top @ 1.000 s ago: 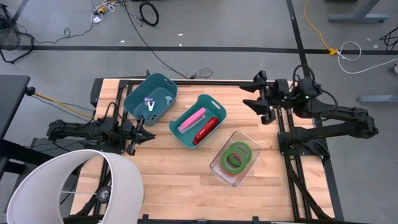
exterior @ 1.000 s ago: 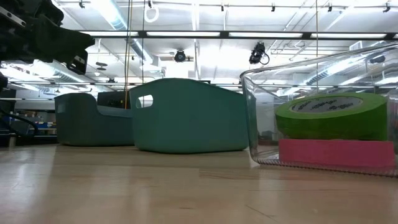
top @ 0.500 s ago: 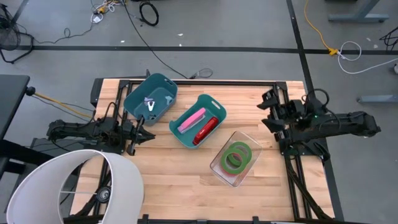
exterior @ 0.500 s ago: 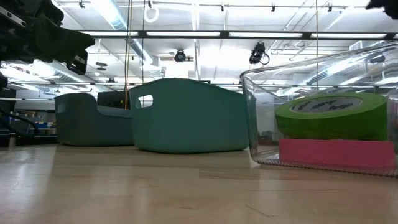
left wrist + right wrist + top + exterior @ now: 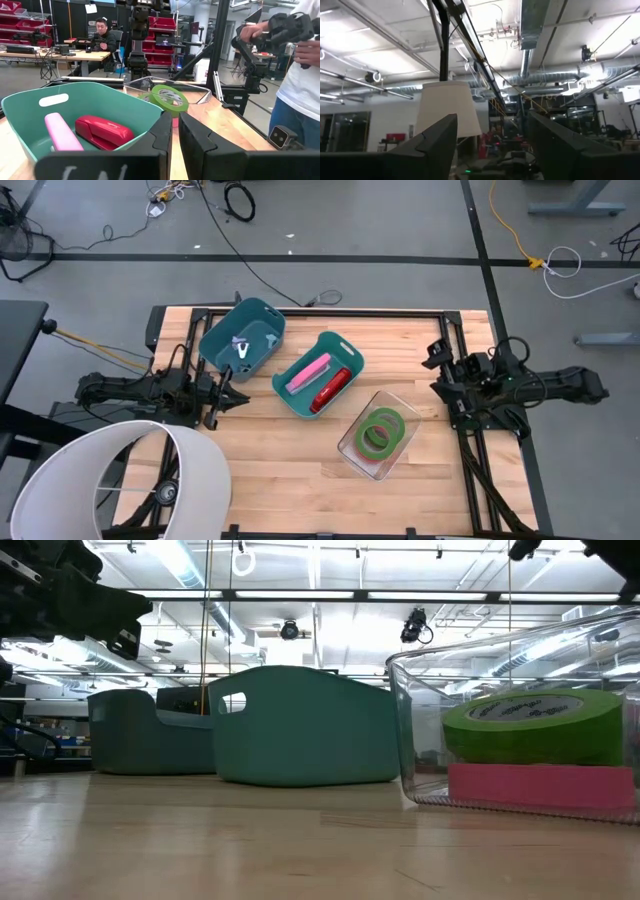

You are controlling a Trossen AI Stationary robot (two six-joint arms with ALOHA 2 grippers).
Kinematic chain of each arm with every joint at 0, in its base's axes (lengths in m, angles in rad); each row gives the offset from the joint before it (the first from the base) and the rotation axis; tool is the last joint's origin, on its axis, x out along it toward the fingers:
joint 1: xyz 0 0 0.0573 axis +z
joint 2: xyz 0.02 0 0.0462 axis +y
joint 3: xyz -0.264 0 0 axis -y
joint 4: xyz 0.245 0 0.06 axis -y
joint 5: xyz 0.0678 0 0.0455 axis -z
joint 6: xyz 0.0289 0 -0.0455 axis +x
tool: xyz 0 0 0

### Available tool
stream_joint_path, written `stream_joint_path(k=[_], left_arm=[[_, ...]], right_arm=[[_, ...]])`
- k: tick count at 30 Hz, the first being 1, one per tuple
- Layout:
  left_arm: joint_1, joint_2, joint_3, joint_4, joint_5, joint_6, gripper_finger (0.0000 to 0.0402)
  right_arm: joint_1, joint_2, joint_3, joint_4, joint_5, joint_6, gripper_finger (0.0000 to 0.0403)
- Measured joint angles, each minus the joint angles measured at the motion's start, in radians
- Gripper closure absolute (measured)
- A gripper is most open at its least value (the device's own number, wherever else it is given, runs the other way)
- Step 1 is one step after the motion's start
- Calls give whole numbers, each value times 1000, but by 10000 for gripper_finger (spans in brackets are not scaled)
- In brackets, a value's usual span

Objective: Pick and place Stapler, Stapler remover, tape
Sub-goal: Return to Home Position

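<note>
Tape [image 5: 378, 432] in clear bin [image 5: 402, 404] — well apart frm right gripper [image 5: 436, 368], whose fingers are spread.

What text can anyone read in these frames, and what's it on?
Green ring-shaped tape roll in the clear plastic tub: dark print on the inside of its pale core, too blurred to read.
Dark plate under the left tool: pale letters, cut off and blurred, not readable.
Nothing else is legible: no brand, number or sign can be read.
</note>
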Motion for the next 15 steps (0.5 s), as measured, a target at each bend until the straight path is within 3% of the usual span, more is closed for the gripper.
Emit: stream_joint_path(k=[9,15], left_arm=[[0,0,0,0,0,0,365],[0,0,0,0,0,0,365]], right_arm=[[1,-73,-62,-1,-9,103,163],[5,-125,-82,-2,-105,98,163]])
